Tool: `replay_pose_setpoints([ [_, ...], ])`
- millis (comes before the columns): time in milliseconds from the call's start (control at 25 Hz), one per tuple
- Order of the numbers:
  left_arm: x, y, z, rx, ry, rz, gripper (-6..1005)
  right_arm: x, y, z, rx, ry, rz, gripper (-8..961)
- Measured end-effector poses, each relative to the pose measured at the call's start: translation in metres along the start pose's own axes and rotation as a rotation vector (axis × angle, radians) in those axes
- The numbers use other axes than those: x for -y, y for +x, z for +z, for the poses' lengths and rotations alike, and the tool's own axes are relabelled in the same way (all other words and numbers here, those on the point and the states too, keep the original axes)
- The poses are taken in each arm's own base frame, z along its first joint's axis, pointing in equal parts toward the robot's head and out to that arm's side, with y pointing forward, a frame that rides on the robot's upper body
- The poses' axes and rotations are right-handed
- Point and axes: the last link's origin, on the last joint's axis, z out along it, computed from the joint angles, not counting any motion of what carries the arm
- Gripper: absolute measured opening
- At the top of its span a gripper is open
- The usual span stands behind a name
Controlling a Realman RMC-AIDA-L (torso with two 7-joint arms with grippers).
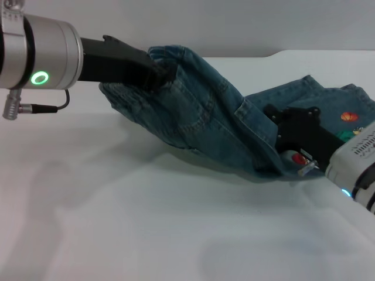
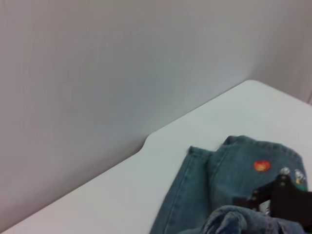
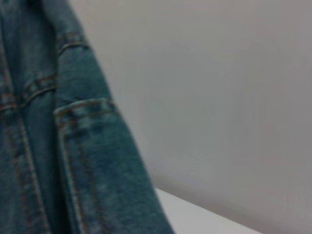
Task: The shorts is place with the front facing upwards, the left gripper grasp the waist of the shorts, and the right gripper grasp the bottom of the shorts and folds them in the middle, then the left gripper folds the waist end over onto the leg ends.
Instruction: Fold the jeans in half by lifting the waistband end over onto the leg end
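The shorts (image 1: 205, 123) hang slung between both arms above the bench (image 1: 117, 222), long axis running left to right. The left gripper (image 1: 155, 73) fingers pinch the raised waist of the shorts (image 1: 167, 58); the right gripper (image 1: 278, 120), lower, grips the bottom of the shorts (image 1: 261, 126).

— What colours do we see?
— Faded blue denim shorts (image 1: 199, 117) with tan stitching and a red-and-green patch (image 1: 350, 117); black left gripper (image 1: 157, 73); white counter (image 1: 117, 222).
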Motion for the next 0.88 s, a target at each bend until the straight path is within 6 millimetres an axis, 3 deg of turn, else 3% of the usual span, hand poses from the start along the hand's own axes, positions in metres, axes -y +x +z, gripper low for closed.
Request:
replay_pose_setpoints([
  [200, 0.0, 0.004, -0.005, -0.037, -0.033, 0.001, 80, -0.009, -0.003, 0.015, -0.008, -0.047, 0.017, 0],
  [600, -0.003, 0.009, -0.008, -0.069, -0.062, 0.028, 82, -0.048, -0.016, 0.048, -0.049, -0.195, 0.0, 0],
  [880, -0.002, 0.008, -0.005, -0.071, -0.068, 0.038, 77, -0.057, -0.022, 0.062, -0.08, -0.217, 0.008, -1],
])
